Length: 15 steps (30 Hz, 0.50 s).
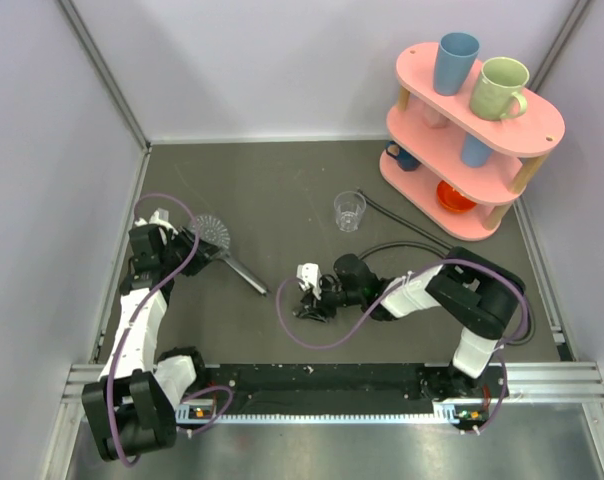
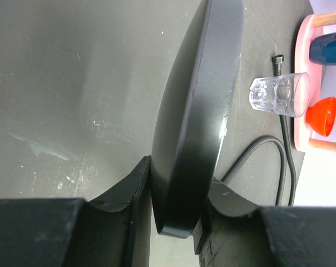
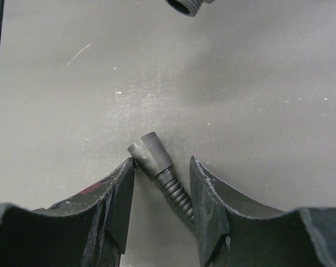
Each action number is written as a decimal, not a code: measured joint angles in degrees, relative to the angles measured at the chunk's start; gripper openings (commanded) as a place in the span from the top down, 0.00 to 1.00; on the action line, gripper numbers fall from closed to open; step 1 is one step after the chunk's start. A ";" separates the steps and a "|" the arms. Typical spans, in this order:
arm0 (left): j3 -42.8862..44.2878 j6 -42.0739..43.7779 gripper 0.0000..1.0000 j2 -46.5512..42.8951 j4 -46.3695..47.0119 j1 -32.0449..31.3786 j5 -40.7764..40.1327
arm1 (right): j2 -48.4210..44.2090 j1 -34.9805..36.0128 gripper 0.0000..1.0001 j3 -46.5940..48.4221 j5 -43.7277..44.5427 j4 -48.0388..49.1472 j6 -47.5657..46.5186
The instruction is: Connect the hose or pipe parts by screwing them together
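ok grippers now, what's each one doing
left gripper: closed on the shower head
right gripper: open, hose end between its jaws

The hand shower (image 1: 212, 232) lies at the left of the table (image 1: 282, 180), its disc between the left gripper's (image 2: 179, 178) fingers and its handle pointing toward the centre. The hose (image 3: 157, 164) end lies between the right gripper's (image 3: 161, 164) parted fingers, apart from the handle's tip ahead. The cup (image 1: 349, 210) stands behind them, and the rack (image 1: 419, 68) is at the far right.
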 measured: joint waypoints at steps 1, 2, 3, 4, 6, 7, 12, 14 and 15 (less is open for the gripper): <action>0.00 0.04 1.00 0.07 -0.02 0.02 -0.02 | 0.07 0.04 0.57 -0.24 -0.57 0.39 -0.68; 0.00 0.15 1.00 0.15 -0.04 0.00 0.00 | 0.17 0.07 0.57 -0.31 -1.09 0.50 -1.31; 0.00 0.20 1.00 0.26 -0.02 0.00 0.02 | 0.50 0.09 0.57 -0.24 -1.84 0.76 -2.29; 0.00 0.20 1.00 0.35 0.00 0.00 0.00 | 0.79 0.09 0.57 -0.20 -2.19 0.96 -2.91; 0.00 0.22 1.00 0.59 -0.02 0.02 0.02 | 1.31 0.09 0.66 0.37 -3.17 0.79 -4.66; 0.00 0.22 1.00 0.68 -0.02 0.00 0.02 | 1.66 0.11 0.70 0.76 -3.50 0.63 -5.25; 0.00 0.24 1.00 0.79 0.00 0.00 0.00 | 3.69 0.11 0.93 3.30 -5.07 -0.07 -7.87; 0.00 0.24 1.00 0.79 -0.02 0.00 0.00 | 4.33 0.11 1.00 3.96 -5.57 0.00 -8.09; 0.00 0.24 1.00 0.79 0.00 0.02 0.00 | 4.50 0.11 1.00 4.02 -5.75 0.20 -8.22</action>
